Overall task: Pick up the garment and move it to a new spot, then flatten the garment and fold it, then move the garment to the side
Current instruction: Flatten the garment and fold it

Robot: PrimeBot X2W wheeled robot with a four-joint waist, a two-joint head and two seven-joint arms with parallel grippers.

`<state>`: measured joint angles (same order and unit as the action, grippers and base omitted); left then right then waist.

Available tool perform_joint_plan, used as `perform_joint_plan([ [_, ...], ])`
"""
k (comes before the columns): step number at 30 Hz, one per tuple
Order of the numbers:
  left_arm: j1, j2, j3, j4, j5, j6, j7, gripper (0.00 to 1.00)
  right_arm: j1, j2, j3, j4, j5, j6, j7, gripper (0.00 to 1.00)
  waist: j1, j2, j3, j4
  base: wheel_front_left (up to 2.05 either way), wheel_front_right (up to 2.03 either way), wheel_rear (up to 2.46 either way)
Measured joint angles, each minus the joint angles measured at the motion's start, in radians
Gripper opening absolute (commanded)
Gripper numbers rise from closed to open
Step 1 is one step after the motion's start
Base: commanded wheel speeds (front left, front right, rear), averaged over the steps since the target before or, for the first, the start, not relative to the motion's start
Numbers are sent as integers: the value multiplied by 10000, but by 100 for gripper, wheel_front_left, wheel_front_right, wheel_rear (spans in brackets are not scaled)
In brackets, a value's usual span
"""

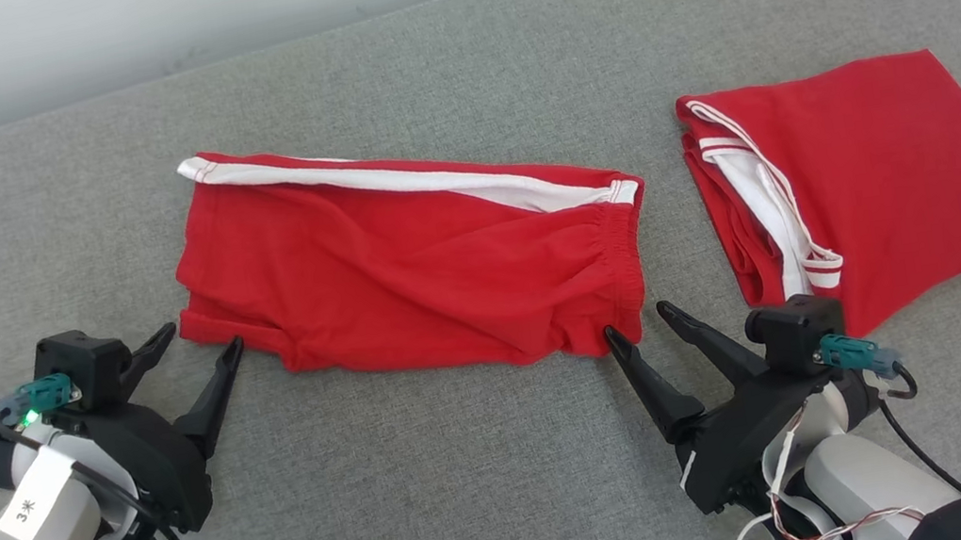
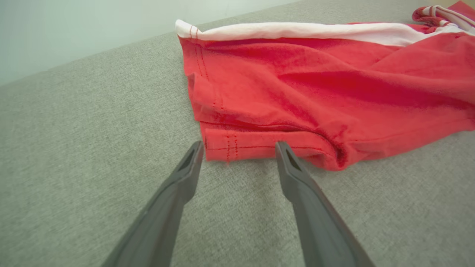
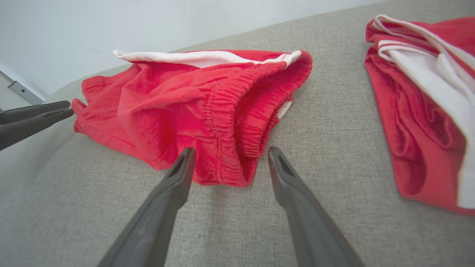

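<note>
The garment is a pair of red shorts with a white side stripe, folded lengthwise and lying flat across the middle of the grey cushion. My left gripper stands open at its near left hem corner, fingertips at the cloth edge. My right gripper stands open at the near right corner, straddling the elastic waistband. Nothing is held between either pair of fingers. In the right wrist view, the left gripper's fingers show at the far left.
A second red garment with white trim lies folded at the right of the cushion, close to my right arm. A pale wall runs behind. The cushion's right edge drops to the floor at the far right.
</note>
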<state>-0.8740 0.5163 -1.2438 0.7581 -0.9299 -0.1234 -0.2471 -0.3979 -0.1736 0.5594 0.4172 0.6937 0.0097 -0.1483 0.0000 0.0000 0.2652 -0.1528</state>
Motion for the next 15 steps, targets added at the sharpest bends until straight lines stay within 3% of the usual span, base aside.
perform_joint_plan([
  [13, -368, -422, 44, 911, 58, -4, 0, 100, -269, 180, 274, -10, -205, -192, 351, 100, 1, 0, 378, -161, 0, 0, 0],
  [14, -362, -466, 36, 965, 56, -6, 0, 98, -269, 198, 337, 29, -257, -196, 360, 91, 1, 1, 395, -161, 0, 0, 0],
  [15, -361, -500, 31, 1022, 54, -8, 0, 33, -273, 238, 357, 52, -272, -196, 424, 27, 1, 0, 412, -161, 0, 0, 0],
])
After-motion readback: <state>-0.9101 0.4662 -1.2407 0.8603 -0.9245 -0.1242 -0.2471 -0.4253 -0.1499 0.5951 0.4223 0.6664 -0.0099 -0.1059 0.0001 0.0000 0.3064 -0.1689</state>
